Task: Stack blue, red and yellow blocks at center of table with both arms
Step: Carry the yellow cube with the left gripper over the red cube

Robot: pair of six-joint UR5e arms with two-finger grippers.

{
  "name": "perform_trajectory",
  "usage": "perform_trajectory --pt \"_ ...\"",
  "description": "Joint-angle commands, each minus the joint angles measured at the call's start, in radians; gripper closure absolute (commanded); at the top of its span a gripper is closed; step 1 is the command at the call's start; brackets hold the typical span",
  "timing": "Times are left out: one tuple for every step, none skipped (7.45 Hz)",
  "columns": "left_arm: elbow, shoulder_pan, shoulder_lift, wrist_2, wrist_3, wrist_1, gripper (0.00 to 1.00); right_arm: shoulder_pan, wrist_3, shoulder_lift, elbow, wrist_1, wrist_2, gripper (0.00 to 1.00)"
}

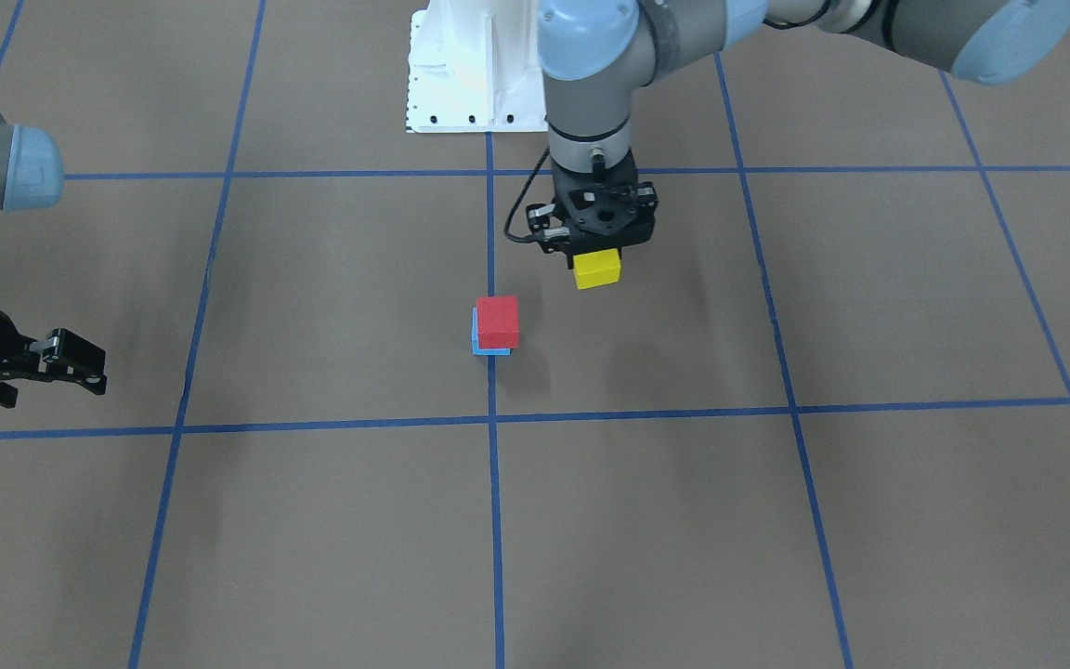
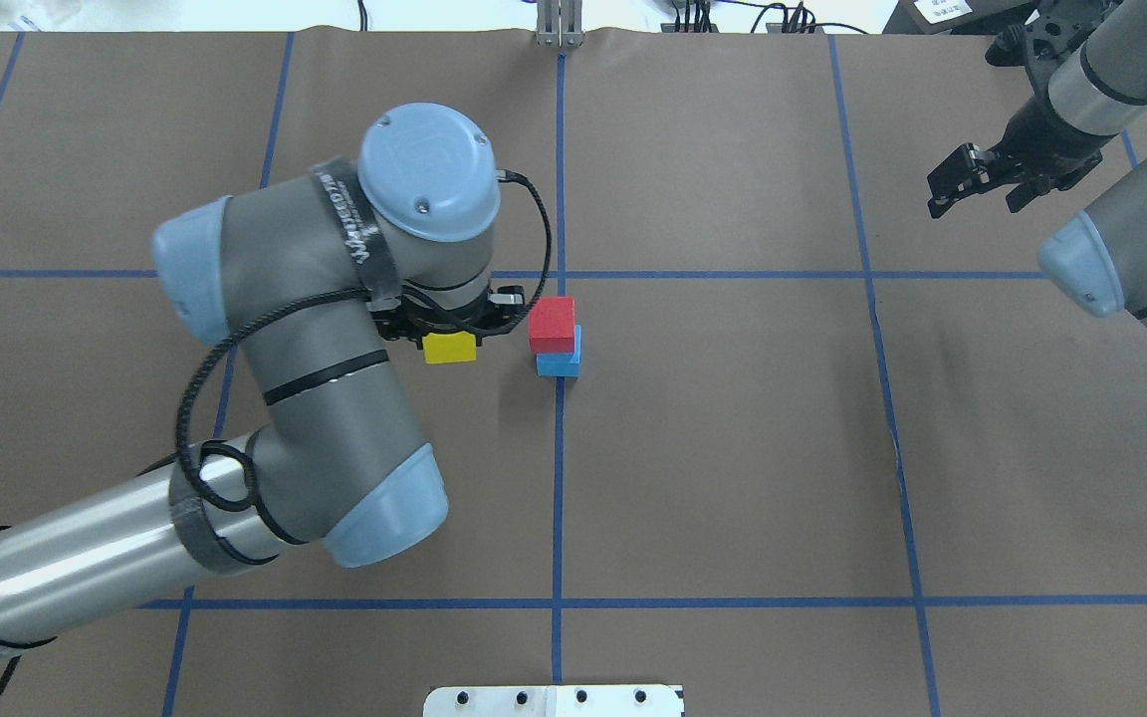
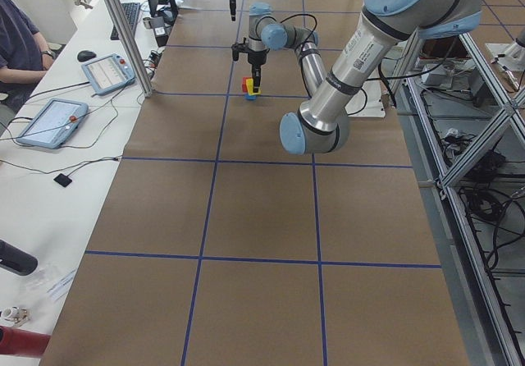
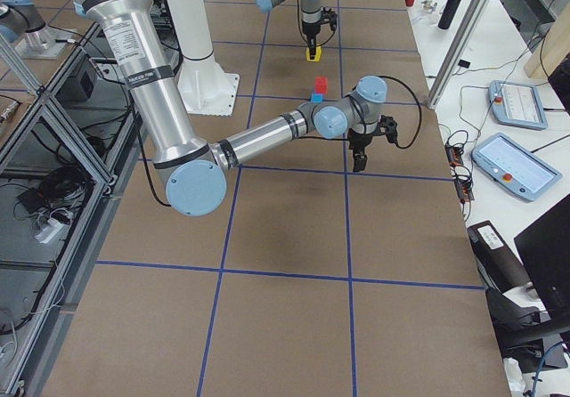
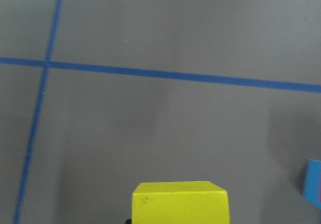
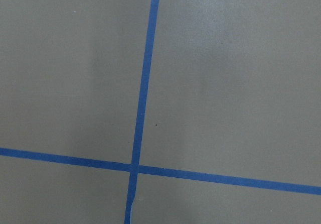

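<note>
Over taped table (image 1: pixel 312 520), left pincer (image 1: pixel 597 253) points straight down, clamping yellow block (image 1: pixel 597 269).

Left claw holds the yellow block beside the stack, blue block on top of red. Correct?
No, the order is reversed: the red block sits on top of the blue block, clear in the overhead exterior view. The left claw does hold the yellow block beside the stack.

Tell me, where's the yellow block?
In the overhead view, the yellow block is held in the left gripper, just left of the red block stacked on the blue block.
</note>
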Motion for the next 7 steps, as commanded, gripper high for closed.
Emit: perform_trajectory --pt "0.184 0.042 -0.116 0.019 -0.007 -0.115 1.0 0.0 0.0 0.0 0.001 0.0 0.0 0.0" --pt "0.214 0.042 -0.147 0.017 -0.003 -0.117 1.0 0.0 0.0 0.0 0.001 0.0 0.0 0.0" --pt "0.207 0.04 -0.149 0.014 0.006 -0.114 1.0 0.0 0.0 0.0 0.0 0.0 0.0 0.0" --pt "0.207 0.039 -0.146 0.014 0.011 -0.114 1.0 0.0 0.0 0.0 0.0 0.0 -0.001 0.0" --pt "0.208 0.036 -0.146 0.014 0.019 -0.115 1.0 0.0 0.0 0.0 0.0 0.0 -0.001 0.0" --pt "0.208 0.033 -0.146 0.014 0.037 -0.115 1.0 0.0 0.0 0.0 0.0 0.0 -0.001 0.0" --pt "0.21 0.03 -0.146 0.014 0.043 -0.12 1.0 0.0 0.0 0.0 0.0 0.0 -0.001 0.0"
